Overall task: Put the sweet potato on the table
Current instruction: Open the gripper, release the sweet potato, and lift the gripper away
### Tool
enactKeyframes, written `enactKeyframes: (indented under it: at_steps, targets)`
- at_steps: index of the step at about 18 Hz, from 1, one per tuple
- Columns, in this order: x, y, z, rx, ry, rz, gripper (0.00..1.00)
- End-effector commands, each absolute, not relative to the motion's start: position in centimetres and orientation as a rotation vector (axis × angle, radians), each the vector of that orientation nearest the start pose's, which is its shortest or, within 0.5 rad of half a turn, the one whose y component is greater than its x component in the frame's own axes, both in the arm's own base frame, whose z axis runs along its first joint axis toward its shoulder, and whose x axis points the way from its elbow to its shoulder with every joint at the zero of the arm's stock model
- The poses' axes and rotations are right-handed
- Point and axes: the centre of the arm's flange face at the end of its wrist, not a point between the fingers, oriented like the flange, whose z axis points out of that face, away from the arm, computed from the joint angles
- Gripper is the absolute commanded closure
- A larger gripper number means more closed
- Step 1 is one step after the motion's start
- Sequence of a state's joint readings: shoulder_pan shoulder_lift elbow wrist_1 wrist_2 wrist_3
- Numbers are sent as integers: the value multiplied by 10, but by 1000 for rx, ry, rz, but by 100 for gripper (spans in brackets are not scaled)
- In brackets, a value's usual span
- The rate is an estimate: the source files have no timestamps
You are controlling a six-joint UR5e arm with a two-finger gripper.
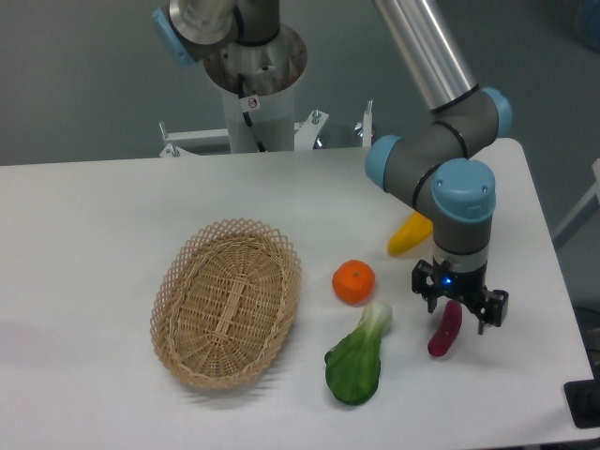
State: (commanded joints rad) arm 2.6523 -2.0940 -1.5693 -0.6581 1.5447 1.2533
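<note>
The sweet potato (444, 332) is a small dark magenta tuber lying on the white table (94, 244) at the front right. My gripper (459, 302) points down at a slight tilt over its upper end. The fingers (423, 282) stand wide apart on either side of the tuber and do not press on it, so the gripper is open. The lower end of the sweet potato sticks out toward the front edge. Whether its upper end touches the gripper's palm I cannot tell.
An oval wicker basket (227, 302) stands at the middle left. A round orange fruit (353, 281) and a green leafy vegetable (358, 361) lie left of the gripper. A yellow vegetable (409, 234) lies behind the arm's wrist. The table's right edge is close.
</note>
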Motion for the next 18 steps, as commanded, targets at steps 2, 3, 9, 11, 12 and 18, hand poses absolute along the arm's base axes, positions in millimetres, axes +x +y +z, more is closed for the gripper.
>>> enactKeyframes:
  at_steps: [2, 3, 9, 11, 12, 18]
  targets:
    - [-540, 440, 304, -2884, 270, 567, 0]
    - [-540, 440, 316, -2872, 268, 592, 0]
    - [-534, 413, 395, -2893, 282, 703, 0]
    - [-526, 395, 415, -2938, 406, 659, 0]
    - [-527, 383, 420, -2961, 469, 630, 0]
    - [-541, 341, 421, -3014, 666, 509, 0]
